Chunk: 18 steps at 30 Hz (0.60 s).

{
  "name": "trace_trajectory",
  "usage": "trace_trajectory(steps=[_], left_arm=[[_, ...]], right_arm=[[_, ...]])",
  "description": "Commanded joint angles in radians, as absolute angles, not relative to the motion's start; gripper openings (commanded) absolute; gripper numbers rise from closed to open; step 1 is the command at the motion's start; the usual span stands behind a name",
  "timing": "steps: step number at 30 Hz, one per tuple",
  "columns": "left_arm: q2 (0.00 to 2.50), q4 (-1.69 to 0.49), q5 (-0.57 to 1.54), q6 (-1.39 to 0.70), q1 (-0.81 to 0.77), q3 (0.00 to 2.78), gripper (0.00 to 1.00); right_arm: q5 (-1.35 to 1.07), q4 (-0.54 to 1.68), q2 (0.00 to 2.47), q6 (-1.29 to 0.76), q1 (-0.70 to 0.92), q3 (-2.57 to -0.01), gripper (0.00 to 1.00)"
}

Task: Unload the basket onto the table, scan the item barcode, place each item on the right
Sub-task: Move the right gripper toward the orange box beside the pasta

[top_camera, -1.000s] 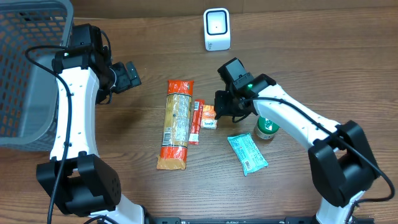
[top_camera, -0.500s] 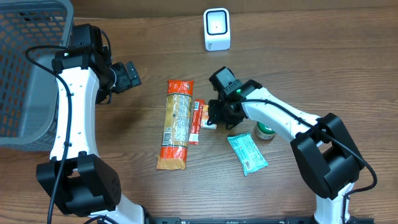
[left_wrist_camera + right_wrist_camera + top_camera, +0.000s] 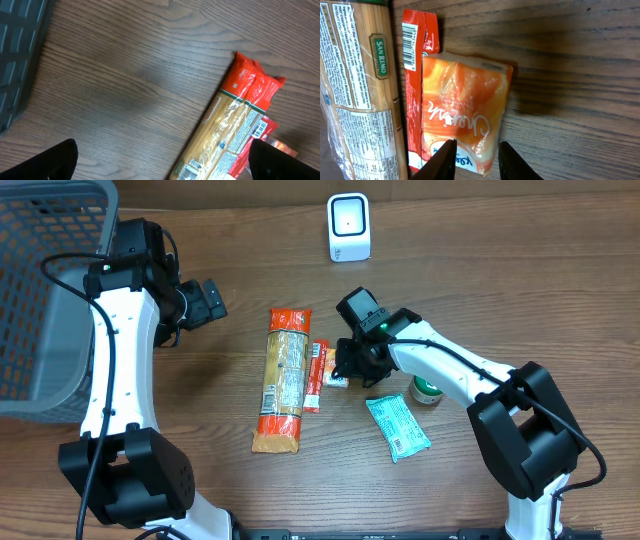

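Orange pouch (image 3: 462, 110) now lies between the right gripper's (image 3: 476, 159) fingers, which came down from just above it. Pinched or merely straddled, I cannot tell; pickup looks close.

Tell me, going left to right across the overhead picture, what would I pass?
Grey basket, spaghetti pack, thin red sachet, small orange packet, teal packet, green-lidded jar.
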<state>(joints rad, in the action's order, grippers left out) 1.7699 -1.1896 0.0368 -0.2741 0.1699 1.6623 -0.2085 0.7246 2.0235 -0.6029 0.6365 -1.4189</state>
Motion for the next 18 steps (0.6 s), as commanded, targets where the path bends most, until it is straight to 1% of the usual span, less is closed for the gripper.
trace_trajectory(steps=[1,6,10,12,16,17,18], left_arm=[[1.772,-1.192,0.033,-0.258,0.164,1.680,1.00],[1.772,-1.192,0.033,-0.258,0.164,1.680,1.00],[1.772,-1.192,0.033,-0.258,0.164,1.680,1.00],[1.772,-1.192,0.033,-0.258,0.164,1.680,1.00],[1.772,-1.192,0.033,-0.258,0.164,1.680,1.00],[1.772,-1.192,0.033,-0.258,0.164,1.680,1.00],[1.772,-1.192,0.033,-0.258,0.164,1.680,1.00]], right_arm=[[-0.179,0.717,2.026,-0.615,0.640,-1.412,0.29],[-0.174,0.690,2.026,-0.616,0.640,-1.398,0.29],[-0.173,0.624,2.026,-0.622,0.640,-1.351,0.29],[-0.174,0.613,2.026,-0.622,0.640,-1.338,0.24],[-0.174,0.616,2.026,-0.622,0.640,-1.336,0.19],[-0.174,0.619,2.026,-0.622,0.640,-1.336,0.15],[-0.174,0.624,2.026,-0.622,0.640,-1.336,0.06]])
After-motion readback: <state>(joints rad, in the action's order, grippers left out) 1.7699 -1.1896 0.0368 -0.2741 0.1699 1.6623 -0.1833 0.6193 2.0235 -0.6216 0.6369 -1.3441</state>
